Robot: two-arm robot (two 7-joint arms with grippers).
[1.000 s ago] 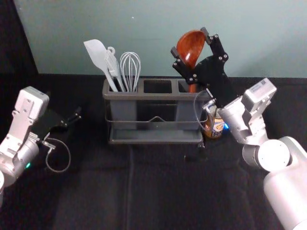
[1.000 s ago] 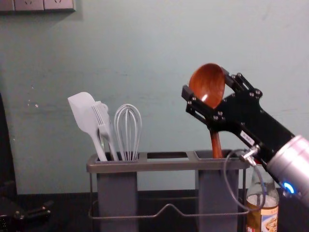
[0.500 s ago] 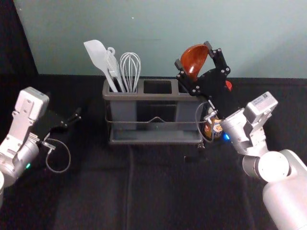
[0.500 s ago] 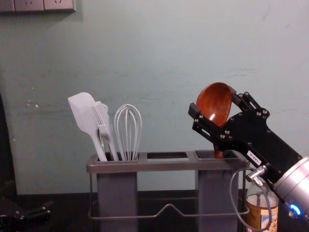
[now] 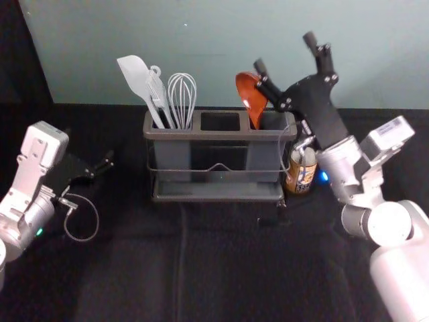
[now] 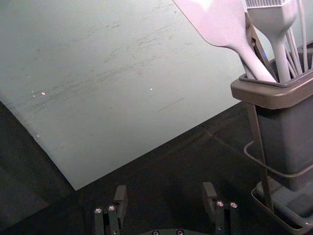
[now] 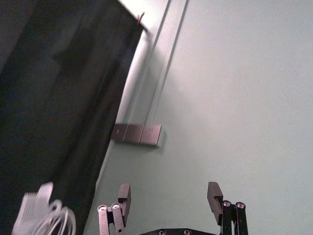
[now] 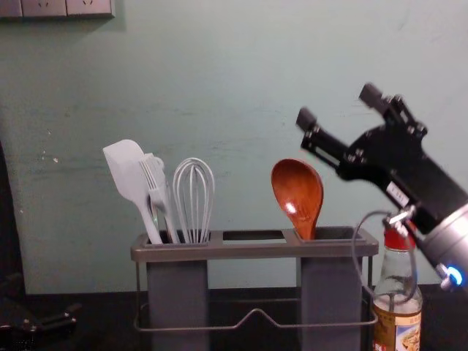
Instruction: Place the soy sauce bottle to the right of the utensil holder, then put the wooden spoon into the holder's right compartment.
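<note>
A: ok, standing in the room here, biggest stuff first: pale grey-green wall [image 5: 167, 33] at the back, table under black cloth [image 5: 134, 268] in front of it. What's on there?

B: A long dark grey plastic utensil holder [image 5: 220, 135] with a thin wire rail. The black two-fingered right gripper [image 5: 285, 53] hangs above its right end, jaws spread wide, tips clear of the spoon. The matching left gripper [image 5: 99, 166] sits idle, low off the holder's left side, and its jaws are apart too.

A: And the sauce?

B: Clear glass soy sauce bottle with a red cap and printed label [image 8: 398, 311], upright just beside the holder's right end. Can't tell if they touch. A loop of cable [image 8: 357, 259] from the right arm crosses in front of it.

A: Spoon?

B: Glossy reddish-brown wooden spoon [image 8: 298, 194] is in the right compartment, bowl up, handle down inside, resting over toward that slot's left side. Left compartment has a pale flat-bladed spatula [image 8: 126, 172], a pale wire whisk [image 8: 194, 194] and, between them, a smaller pale fork-like utensil [image 8: 156, 186].
</note>
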